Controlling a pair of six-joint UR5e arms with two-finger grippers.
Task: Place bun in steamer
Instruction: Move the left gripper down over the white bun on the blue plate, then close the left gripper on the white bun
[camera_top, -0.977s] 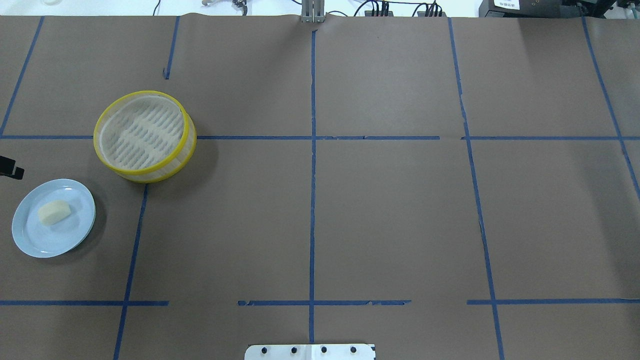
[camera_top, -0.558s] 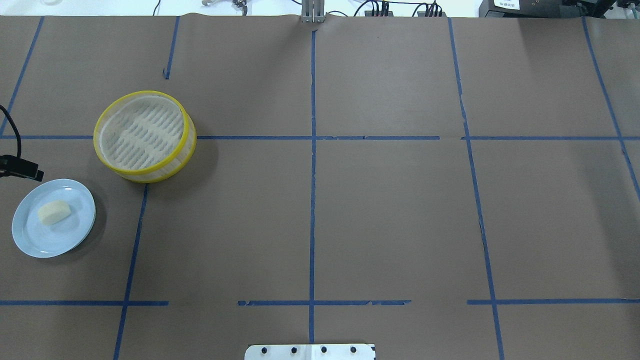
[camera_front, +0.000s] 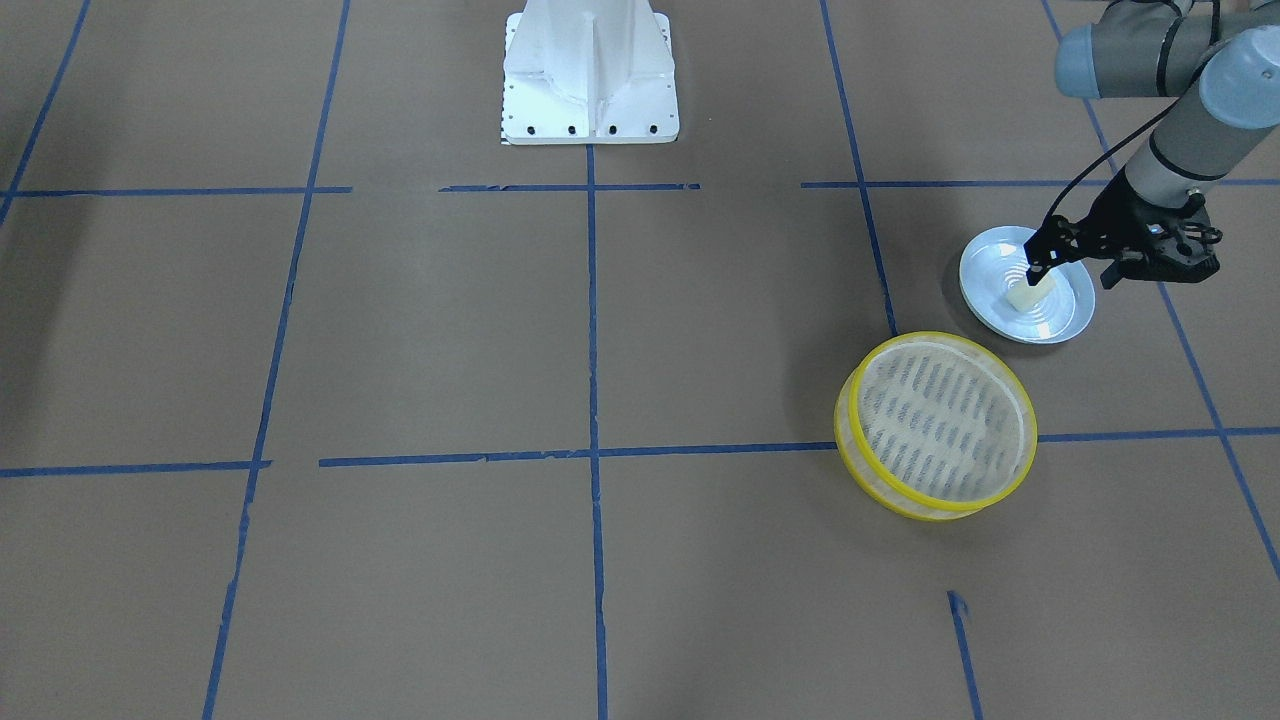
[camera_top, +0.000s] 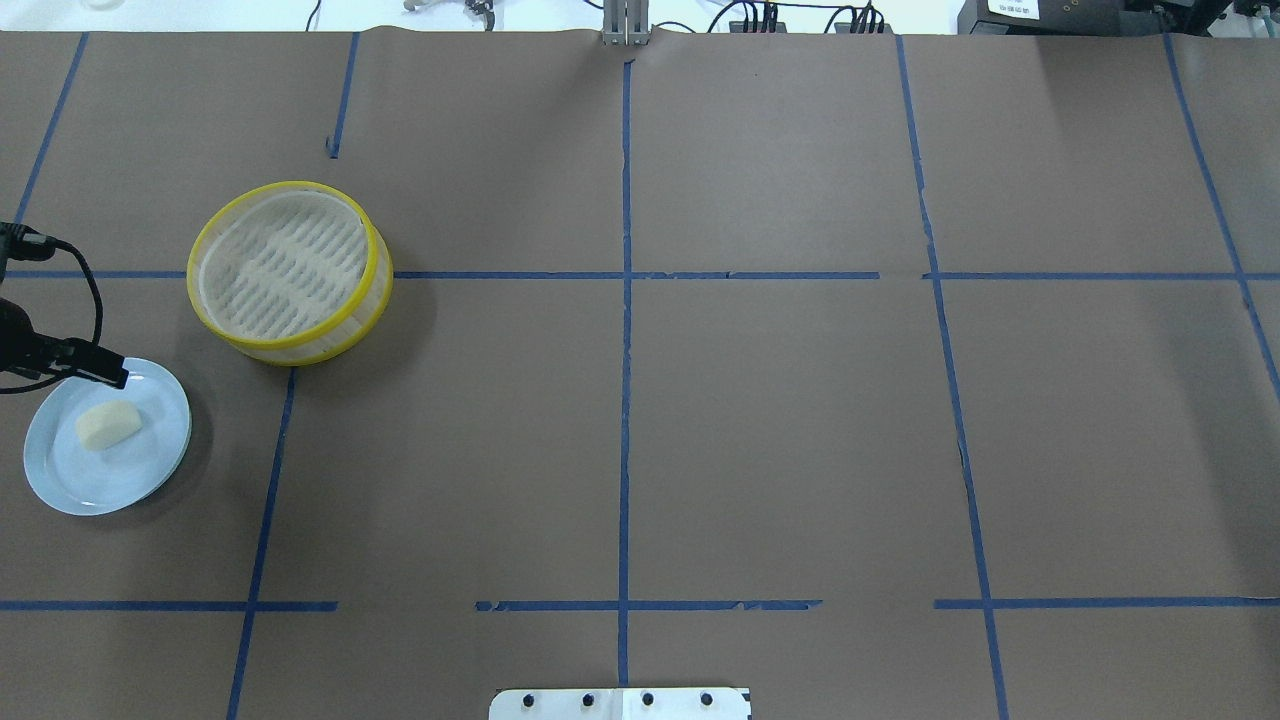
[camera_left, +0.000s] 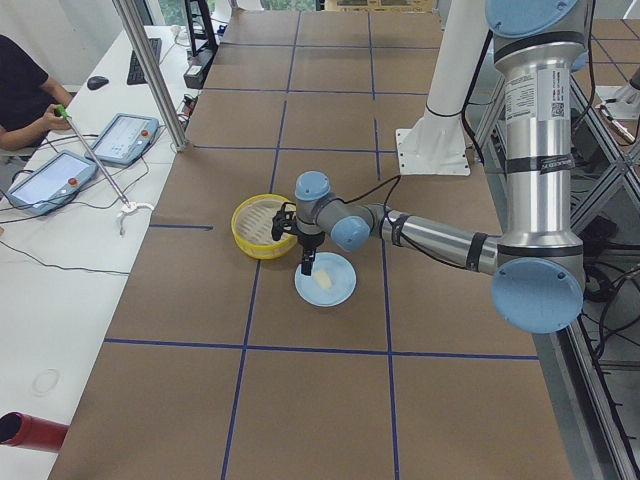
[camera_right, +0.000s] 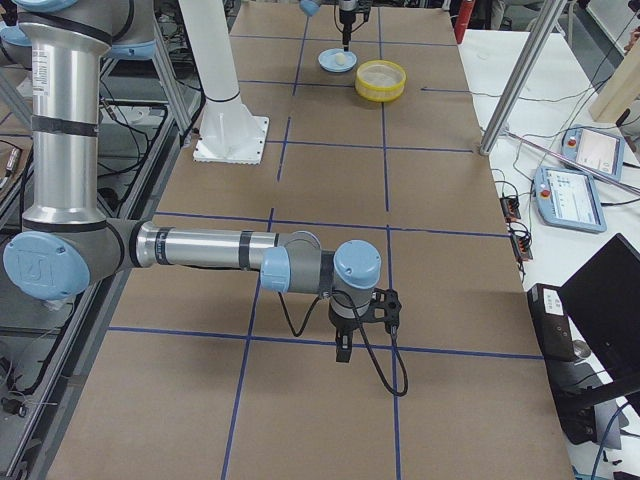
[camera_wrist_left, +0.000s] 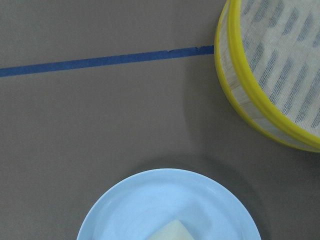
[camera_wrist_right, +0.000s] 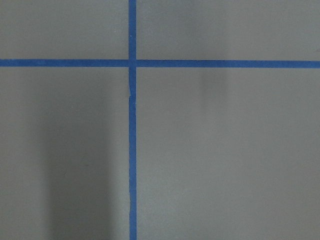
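Note:
The cream-white bun lies on a pale blue plate at the table's left. It also shows in the front view and at the bottom edge of the left wrist view. The yellow-rimmed steamer stands empty beyond the plate, apart from it; its rim fills the wrist view's right corner. My left gripper hangs open and empty just above the plate's far edge, one fingertip over the rim. My right gripper shows only in the right side view, low over bare table; it is empty, but I cannot tell whether it is open.
Brown paper with blue tape lines covers the table. The robot's white base stands at the middle of the near edge. Tablets and cables lie on a side bench beyond the table's far edge.
My left gripper has come in from the left edge toward the plate and now reaches over its rim. Bun, plate and steamer have not moved.

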